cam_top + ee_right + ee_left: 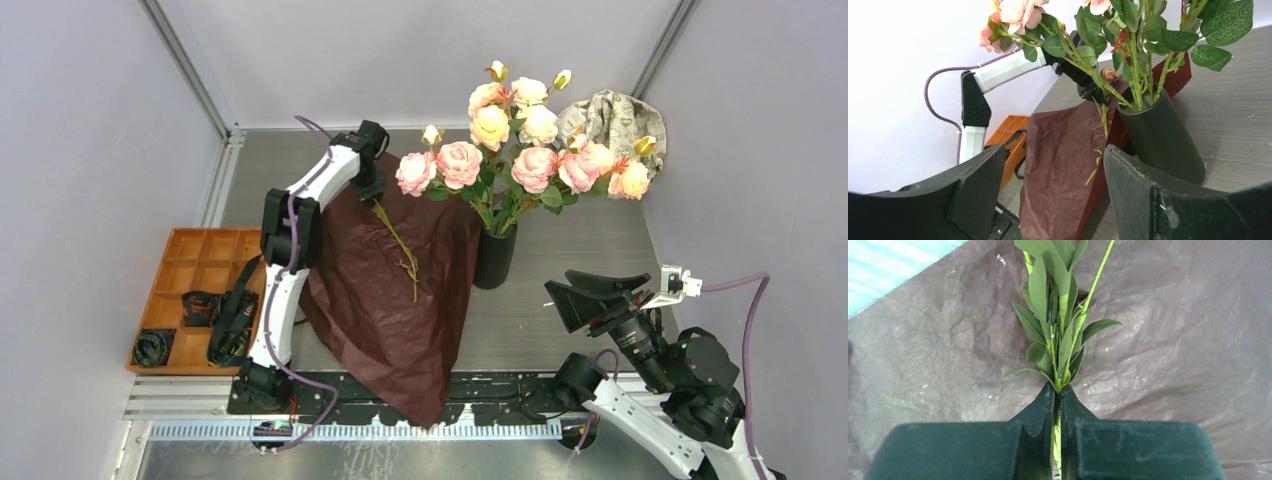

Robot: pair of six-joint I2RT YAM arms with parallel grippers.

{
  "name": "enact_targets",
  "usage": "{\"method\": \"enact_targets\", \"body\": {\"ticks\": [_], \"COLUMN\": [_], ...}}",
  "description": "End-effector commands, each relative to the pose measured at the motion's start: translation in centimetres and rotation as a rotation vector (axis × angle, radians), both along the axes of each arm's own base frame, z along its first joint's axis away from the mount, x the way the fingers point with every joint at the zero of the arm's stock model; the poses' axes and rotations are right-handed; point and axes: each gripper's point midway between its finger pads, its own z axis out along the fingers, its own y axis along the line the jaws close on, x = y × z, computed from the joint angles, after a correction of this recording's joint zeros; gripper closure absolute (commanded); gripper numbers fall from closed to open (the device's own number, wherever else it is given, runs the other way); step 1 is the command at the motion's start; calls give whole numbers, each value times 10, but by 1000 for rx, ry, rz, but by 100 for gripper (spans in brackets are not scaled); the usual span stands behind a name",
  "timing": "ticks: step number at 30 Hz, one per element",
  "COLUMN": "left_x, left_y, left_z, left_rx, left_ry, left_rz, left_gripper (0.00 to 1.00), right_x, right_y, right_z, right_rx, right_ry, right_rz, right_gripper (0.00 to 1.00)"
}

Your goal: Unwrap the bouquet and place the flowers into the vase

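The dark red wrapping paper [390, 300] lies spread open on the table, its front corner hanging over the near edge. On it lies a single thin green flower stem [400, 245] with leaves [1060, 340]. My left gripper [372, 190] [1059, 387] is shut on the far end of this stem; an orange-brown bloom shows just past the gripper. The black vase [495, 255] [1160, 135] stands right of the paper, holding several pink, peach and cream flowers [520, 150]. My right gripper [585, 290] [1053, 150] hangs open and empty, to the right of the vase and nearer the front.
An orange compartment tray [195, 290] with black ribbon [225, 315] in it sits at the left. A beige patterned cloth [610, 120] lies at the back right behind the blooms. Grey walls close in both sides.
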Motion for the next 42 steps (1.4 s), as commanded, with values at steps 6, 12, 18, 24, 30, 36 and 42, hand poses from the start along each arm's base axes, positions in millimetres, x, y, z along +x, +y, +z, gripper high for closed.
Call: {"method": "enact_targets", "body": {"ticks": [6, 12, 18, 24, 30, 36, 42], "left_x": [-4, -25, -64, -126, -204, -267, -314], "left_y": [25, 40, 59, 56, 58, 54, 36], "left_z": [103, 167, 239, 321, 386, 429, 475], "left_rx": [39, 31, 22, -17, -101, -283, -473], "left_ry": [-211, -347, -502, -728, -920, -1118, -1314], "left_rz": [19, 31, 38, -30, -105, -276, -480], "left_gripper": [100, 100, 100, 100, 100, 100, 100], "right_x": [-3, -3, -4, -2, -2, -2, -1], "right_y": [-1, -1, -2, -1, 2, 4, 5], "right_z": [15, 15, 16, 16, 17, 19, 17], "right_rx": [65, 71, 77, 82, 99, 114, 120], "right_ry": [-23, -19, -20, -20, -18, -19, -10], "right_rz": [7, 9, 8, 6, 17, 21, 23], "right_gripper": [23, 23, 23, 23, 23, 23, 23]}}
